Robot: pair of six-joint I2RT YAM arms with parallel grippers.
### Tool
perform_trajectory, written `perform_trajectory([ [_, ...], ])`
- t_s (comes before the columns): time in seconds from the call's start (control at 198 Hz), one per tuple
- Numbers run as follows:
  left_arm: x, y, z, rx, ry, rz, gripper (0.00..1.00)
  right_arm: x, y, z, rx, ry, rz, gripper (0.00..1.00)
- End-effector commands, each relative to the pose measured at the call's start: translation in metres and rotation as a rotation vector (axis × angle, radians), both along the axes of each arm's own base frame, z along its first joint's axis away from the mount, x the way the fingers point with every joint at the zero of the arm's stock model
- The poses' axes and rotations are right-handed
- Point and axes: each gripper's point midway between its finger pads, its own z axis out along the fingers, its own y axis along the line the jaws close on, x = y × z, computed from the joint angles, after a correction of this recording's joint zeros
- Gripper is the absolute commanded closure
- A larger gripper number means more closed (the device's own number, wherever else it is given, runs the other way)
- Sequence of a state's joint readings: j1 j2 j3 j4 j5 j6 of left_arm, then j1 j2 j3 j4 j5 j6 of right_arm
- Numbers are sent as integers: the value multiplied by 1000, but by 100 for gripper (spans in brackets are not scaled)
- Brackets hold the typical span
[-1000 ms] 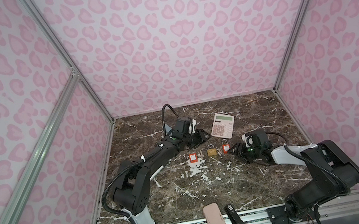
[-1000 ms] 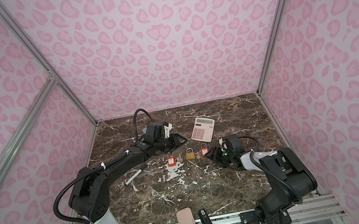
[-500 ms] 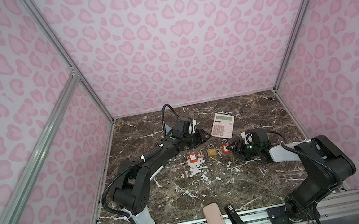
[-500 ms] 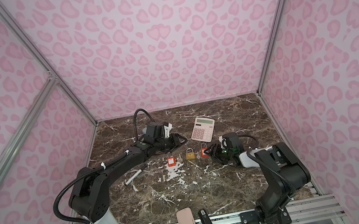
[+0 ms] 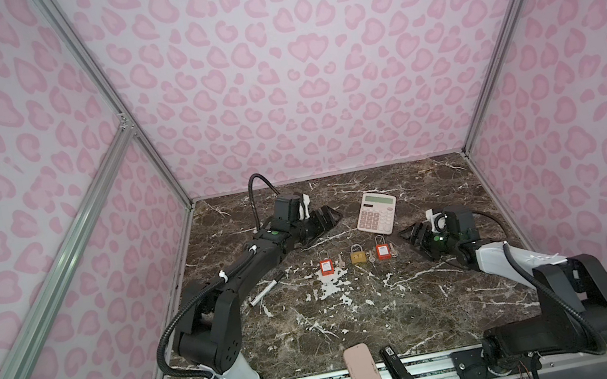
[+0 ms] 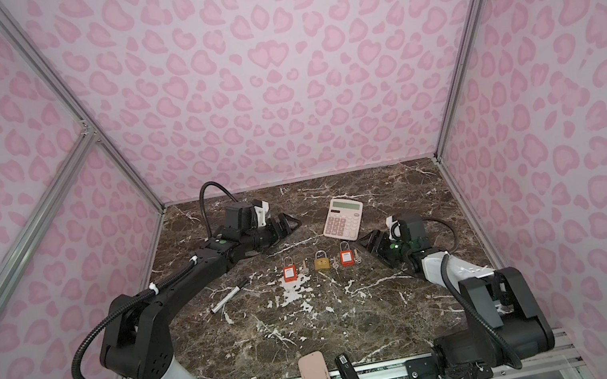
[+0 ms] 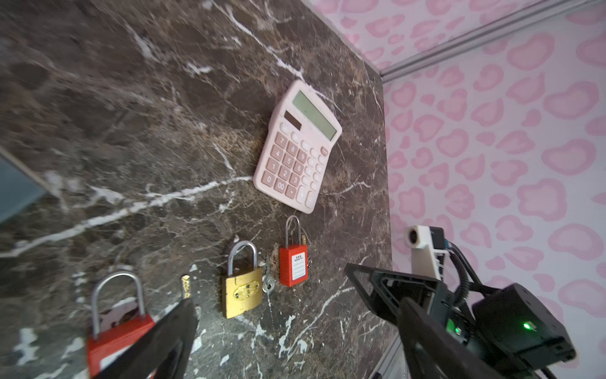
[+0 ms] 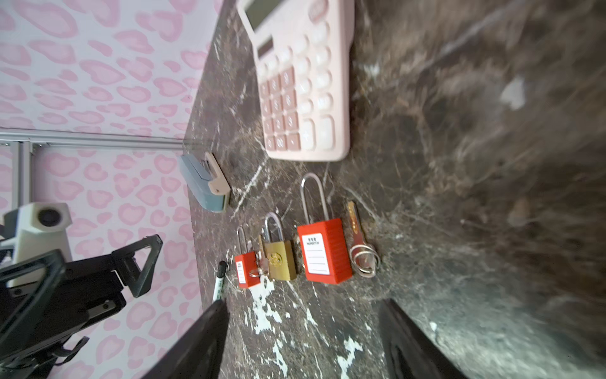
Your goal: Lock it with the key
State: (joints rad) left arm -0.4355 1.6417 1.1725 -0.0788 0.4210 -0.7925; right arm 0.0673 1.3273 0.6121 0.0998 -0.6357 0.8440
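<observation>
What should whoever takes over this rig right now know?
Left gripper: open, empty, at the back, left of the calculator.
Right gripper: open, empty, right of the locks.
Row on the table: left red lock, brass lock, right red lock, with keys lying beside them.
Done: no key inserted or held.
Left: draw both arms back.

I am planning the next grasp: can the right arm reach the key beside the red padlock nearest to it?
Probably yes. The right gripper is open and empty, the key lies just before it, and only bare table lies between.
</observation>
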Motion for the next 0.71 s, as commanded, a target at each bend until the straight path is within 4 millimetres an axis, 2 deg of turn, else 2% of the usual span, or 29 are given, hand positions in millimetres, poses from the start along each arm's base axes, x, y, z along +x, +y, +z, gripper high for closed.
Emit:
perform_trajectory([
  [0.0, 10, 41, 31, 87, -169, 126, 3, -7, -34, 2, -212, -8, -45, 3],
  [0.101, 6, 104, 66, 272, -365, 343, 3, -2, -65, 18, -334, -94, -149, 1],
  [0.207, -15, 203, 106, 589, -561, 702, 3, 7, -81, 50, -436, -246, -186, 1],
  [0.248, -23, 234, 122, 680, -639, 799, 3, 10, -84, 63, -474, -304, -194, 1],
  [0.303, -31, 267, 132, 750, -667, 865, 3, 13, -91, 79, -525, -372, -216, 1],
  [0.354, -35, 293, 130, 784, -638, 905, 3, 15, -96, 88, -572, -432, -235, 1],
  [0.404, -38, 309, 124, 807, -608, 917, 3, 16, -100, 94, -610, -478, -245, 1],
  [0.47, -42, 319, 112, 821, -600, 919, 3, 16, -104, 100, -670, -538, -251, 1],
  [0.601, -48, 327, 85, 817, -614, 924, 3, 18, -124, 97, -823, -547, -299, 1],
  [0.702, -45, 320, 56, 805, -617, 871, 3, 18, -142, 90, -915, -539, -370, 1],
])
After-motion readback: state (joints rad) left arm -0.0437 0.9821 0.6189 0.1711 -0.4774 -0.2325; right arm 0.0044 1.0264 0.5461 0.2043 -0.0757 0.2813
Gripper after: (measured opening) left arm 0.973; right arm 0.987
